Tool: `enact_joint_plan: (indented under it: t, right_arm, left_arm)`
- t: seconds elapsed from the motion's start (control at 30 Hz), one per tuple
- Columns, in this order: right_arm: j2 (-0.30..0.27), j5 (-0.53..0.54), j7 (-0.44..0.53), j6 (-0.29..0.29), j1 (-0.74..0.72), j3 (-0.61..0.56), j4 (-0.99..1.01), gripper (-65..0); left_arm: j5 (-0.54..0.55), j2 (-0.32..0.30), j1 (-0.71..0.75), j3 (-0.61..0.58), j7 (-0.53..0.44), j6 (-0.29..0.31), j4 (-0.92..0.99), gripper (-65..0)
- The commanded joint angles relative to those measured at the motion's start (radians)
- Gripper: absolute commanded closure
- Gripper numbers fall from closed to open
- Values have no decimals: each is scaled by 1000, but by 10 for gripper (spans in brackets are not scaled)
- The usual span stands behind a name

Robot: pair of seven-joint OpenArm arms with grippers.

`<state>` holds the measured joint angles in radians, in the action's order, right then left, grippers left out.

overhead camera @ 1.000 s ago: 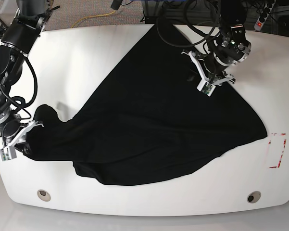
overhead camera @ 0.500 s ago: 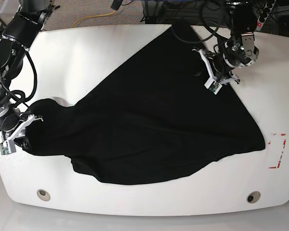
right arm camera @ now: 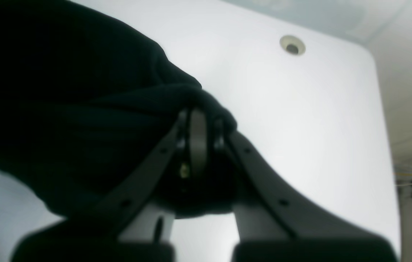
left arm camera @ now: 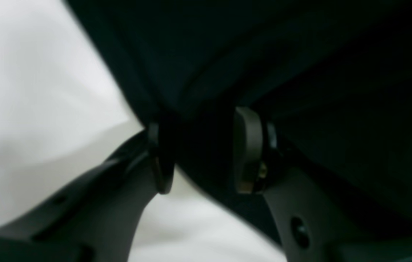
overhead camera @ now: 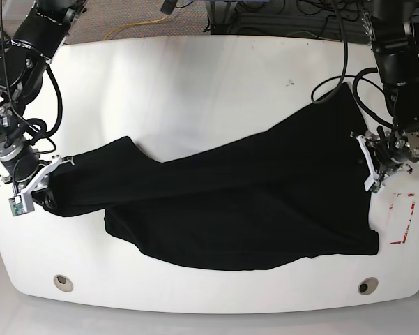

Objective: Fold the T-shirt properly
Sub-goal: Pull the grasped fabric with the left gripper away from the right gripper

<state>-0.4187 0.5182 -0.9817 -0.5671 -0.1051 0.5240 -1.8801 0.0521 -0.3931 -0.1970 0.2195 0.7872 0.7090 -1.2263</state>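
Since the earlier frames the left gripper (overhead camera: 374, 166) has travelled from the far side of the table (overhead camera: 195, 77) down to its right edge, and the far corner of the T-shirt (overhead camera: 251, 202) came with it. The cloth, before a tall triangle reaching the far edge, now lies as a low, wide band across the middle and near part of the table.

In the left wrist view the fingers (left arm camera: 247, 149) stand partly apart with a thick bunch of black fabric between them, so this claw is pinching the shirt's right edge. The right gripper (overhead camera: 29, 192), at the left edge of the table, has its jaws pressed together on a fold of the same cloth; the right wrist view shows the fabric wrapped over the tips.

I judge the step in hand to be spreading the garment flat by pulling it between both arms, before any real fold. The shirt is wrinkled and twisted, and a sleeve bulges on the left. The next move probably calls for pulling outward evenly and lowering both edges flat, with no slip of cloth from the wider left grip.
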Motion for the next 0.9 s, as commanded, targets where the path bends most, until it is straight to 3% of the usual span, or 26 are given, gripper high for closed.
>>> enact_joint_plan:
  t: [0.0, 0.2, 0.3, 0.53, 0.63, 0.87]
  right_arm:
    - [-6, -10, 25, 11, -17, 9, -17, 0]
    - [-4, -10, 25, 11, -17, 8, -19, 0]
    - [-4, -8, 25, 11, -17, 8, -32, 0]
    - [-3, -8, 25, 11, -12, 8, -37, 0]
    - [-4, -5, 25, 11, 17, 14, -37, 0]
    - [-3, -10, 28, 12, 69, 18, -29, 0]
  left_arm:
    - [-8, -82, -97, -45, 44, -11, 23, -231]
    - [-7, -94, -118, -62, 226, -11, -145, -231]
    - [-1, -86, -55, -59, 289, -11, -267, -237]
    - [176, 3, 110, 105, 395, -11, -425, -357]
    - [239, 66, 204, 157, 415, -11, -468, -364]
    - [249, 230, 370, 171, 412, -11, -597, -364]
